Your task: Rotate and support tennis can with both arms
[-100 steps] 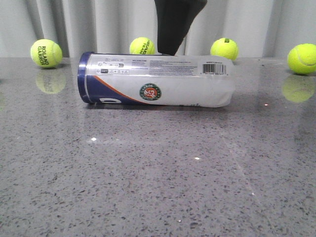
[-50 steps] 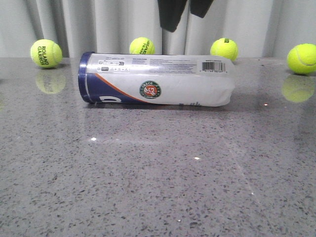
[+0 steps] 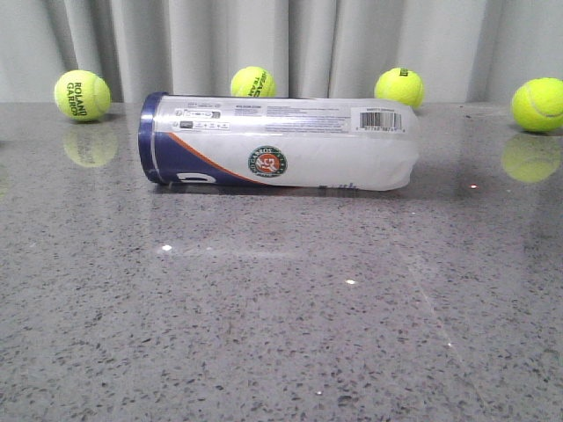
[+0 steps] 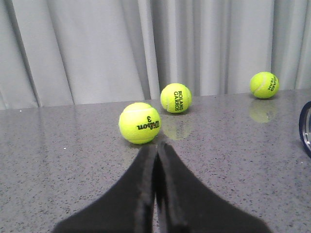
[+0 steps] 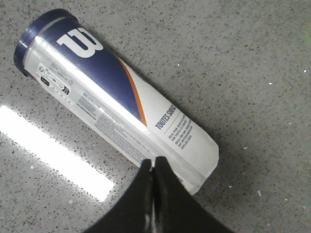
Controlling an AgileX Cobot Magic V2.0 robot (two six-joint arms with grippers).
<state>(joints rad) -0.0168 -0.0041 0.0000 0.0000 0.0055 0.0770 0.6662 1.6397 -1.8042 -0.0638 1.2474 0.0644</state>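
The tennis can [image 3: 277, 142] lies on its side on the grey table, navy end band to the left, barcode near its right end. No arm shows in the front view. The right wrist view looks down on the tennis can [image 5: 116, 97]; my right gripper [image 5: 153, 161] is shut and empty, its tips above the can's clear end and not touching it. In the left wrist view my left gripper [image 4: 156, 145] is shut on nothing, low over the table, pointing at a Wilson ball [image 4: 140, 123]. Only a sliver of the tennis can's navy rim [image 4: 306, 128] shows at that view's edge.
Yellow-green tennis balls stand along the back by the grey curtain: one at the left [image 3: 82, 95], one behind the can [image 3: 252, 82], one to the right [image 3: 398, 87], one far right [image 3: 538, 105]. A Roland Garros ball [image 4: 176, 97] sits beyond the Wilson ball.
The black gripper that hung over the can's middle has risen out of the top of the front view. The can has stayed where it was.
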